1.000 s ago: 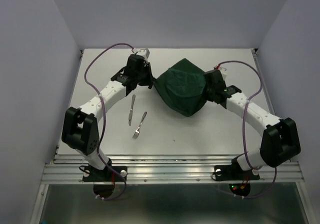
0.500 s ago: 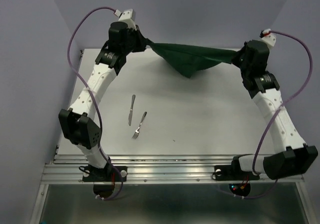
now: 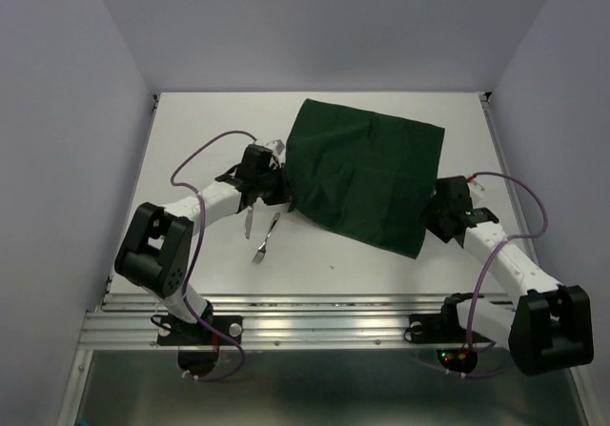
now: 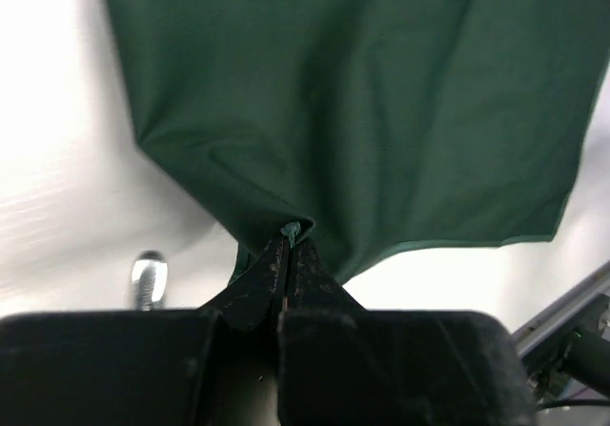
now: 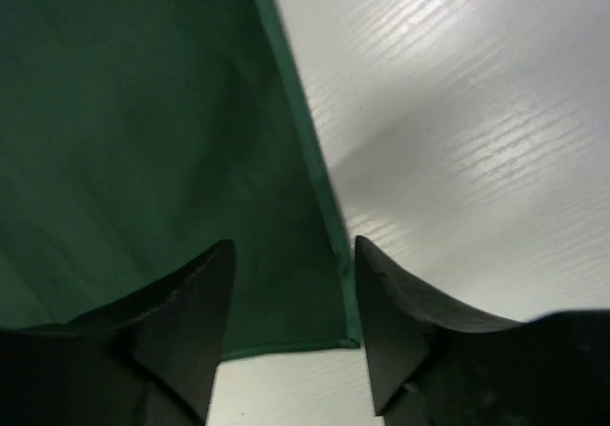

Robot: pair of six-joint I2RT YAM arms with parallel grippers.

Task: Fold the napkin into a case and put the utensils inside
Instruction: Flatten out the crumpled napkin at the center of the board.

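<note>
The dark green napkin (image 3: 367,173) lies spread flat and a bit crooked on the white table (image 3: 210,121). This looks like the laying-out step, with no fold made yet. The left gripper (image 4: 291,237) has its jaws squeezed together on the napkin's left corner, bunching it up. The right gripper (image 5: 291,254) has its jaws apart, one on each side of the near corner. The cloth is soft and thin with a stitched edge. The shiny, thin metal fork (image 3: 266,238) and knife (image 3: 248,222) lie just left of it. Next, I think, one edge must be lifted over evenly, because soft cloth flops.

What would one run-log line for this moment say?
napkin: spread out | left tool: shut on napkin corner | right tool: open over corner
</note>
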